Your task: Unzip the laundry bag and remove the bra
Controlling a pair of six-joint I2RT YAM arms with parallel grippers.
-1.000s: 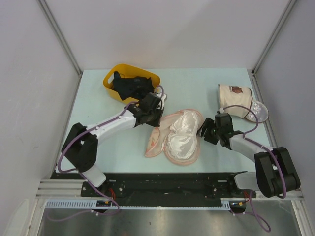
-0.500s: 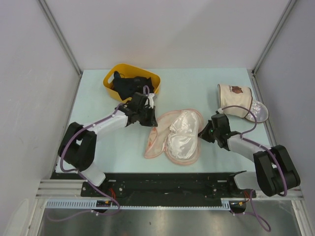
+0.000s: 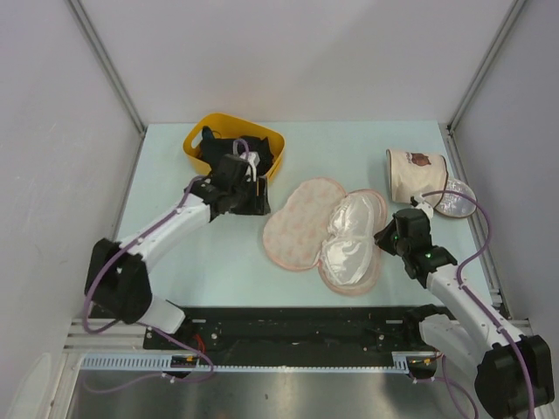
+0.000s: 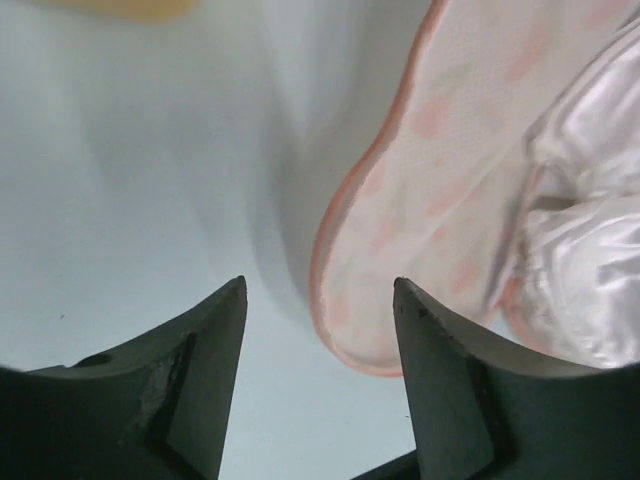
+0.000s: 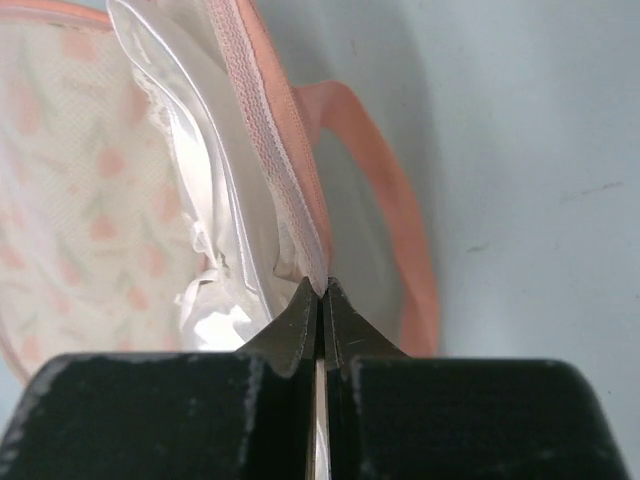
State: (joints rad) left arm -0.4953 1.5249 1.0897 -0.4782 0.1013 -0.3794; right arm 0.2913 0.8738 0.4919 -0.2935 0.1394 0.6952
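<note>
On the pale desk (image 3: 349,153) the laundry bag (image 3: 301,225) lies unzipped and spread open like a clamshell. Its printed flap is ahead and to the right of the left fingers (image 4: 440,370), and its other half runs up to the right fingers (image 5: 300,325). The bra (image 3: 352,247) sits in that second half, white and shiny, and is not yet out. From the left fingers it lies beyond the flap; from the right fingers it is just left of the tips. The left fingers are released with nothing between them, and hover over bare desk beside the flap's pink edge. The right fingers are clenched tight on the bag's pink trim (image 5: 263,115) at the rim, though whether a fold of white fabric is caught with it cannot be told. The step in hand looks to be lifting the bra out. The right fingers would best act as an anchor, held low so the bag does not ride along. The left fingers would need to cross the flap and close on a cup's edge or the bridge between the cups, since the slick dome will likely slip. They should pinch only white fabric, not the mesh beneath, then lift up and back toward their own side. If the bag rises too, the right fingers probably hold bra fabric and should be reset.
</note>
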